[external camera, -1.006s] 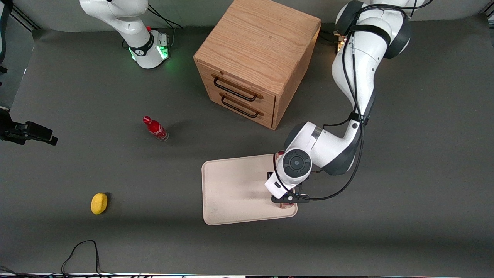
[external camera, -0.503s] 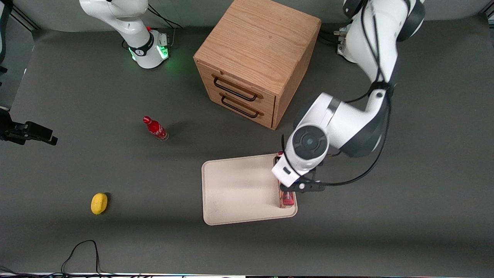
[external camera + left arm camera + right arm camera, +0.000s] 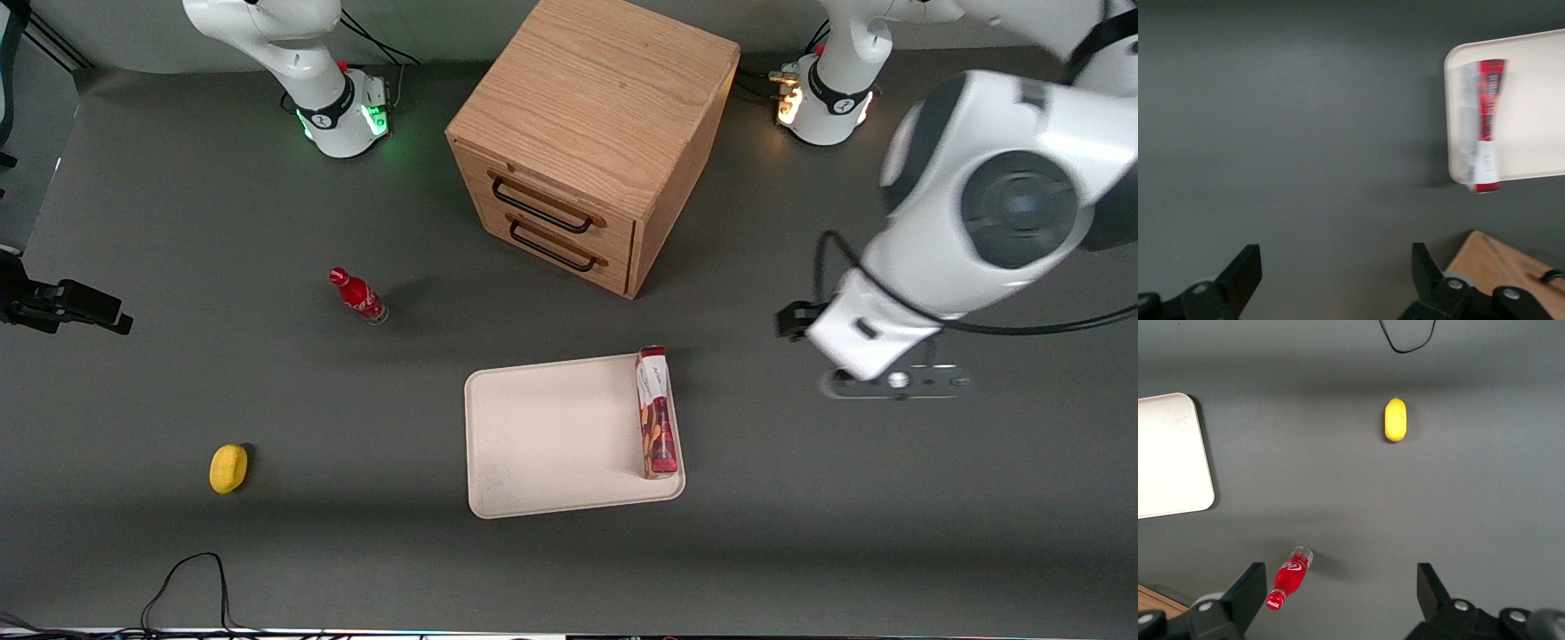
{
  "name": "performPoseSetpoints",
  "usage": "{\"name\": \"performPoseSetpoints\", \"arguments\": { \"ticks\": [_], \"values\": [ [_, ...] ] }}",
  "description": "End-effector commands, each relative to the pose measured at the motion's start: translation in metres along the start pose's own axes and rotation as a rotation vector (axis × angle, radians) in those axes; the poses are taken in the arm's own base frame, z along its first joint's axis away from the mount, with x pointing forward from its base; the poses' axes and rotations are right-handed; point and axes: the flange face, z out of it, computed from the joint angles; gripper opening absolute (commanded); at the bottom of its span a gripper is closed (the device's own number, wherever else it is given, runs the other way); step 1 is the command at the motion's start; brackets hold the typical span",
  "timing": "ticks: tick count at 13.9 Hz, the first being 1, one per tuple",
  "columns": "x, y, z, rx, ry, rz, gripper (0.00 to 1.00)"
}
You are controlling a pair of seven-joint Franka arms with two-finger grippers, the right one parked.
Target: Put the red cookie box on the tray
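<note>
The left arm is hanging high over the bare bench toward its own end, wrist pointing down. Its pincer [image 3: 1331, 280] is spread wide and grasping nothing, well apart from the tray [image 3: 551, 436]. The box [image 3: 655, 412] is lying flat on the tray along the edge nearest that arm, white end toward the cabinet [image 3: 587, 142]. Its label print is too small to read.

On the desk [image 3: 178, 222] are one tray [image 3: 551, 436], one red cookie box [image 3: 655, 412], one small red bottle [image 3: 357, 295], one yellow lemon-like fruit [image 3: 228, 468] and one wooden cabinet [image 3: 591, 133] with two drawers
</note>
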Motion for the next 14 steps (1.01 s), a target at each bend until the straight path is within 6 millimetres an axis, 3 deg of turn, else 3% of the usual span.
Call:
{"name": "performPoseSetpoints", "arguments": {
  "ticks": [1, 2, 6, 11, 14],
  "values": [
    [-0.024, -0.076, 0.012, -0.015, 0.028, 0.028, 1.00],
    [-0.028, -0.094, 0.018, -0.027, 0.040, 0.010, 1.00],
    [-0.044, -0.132, 0.043, -0.022, 0.074, 0.041, 1.00],
    [-0.046, -0.175, 0.040, -0.026, 0.098, -0.011, 1.00],
    [-0.046, -0.178, 0.031, -0.062, 0.112, -0.050, 1.00]
  ]
}}
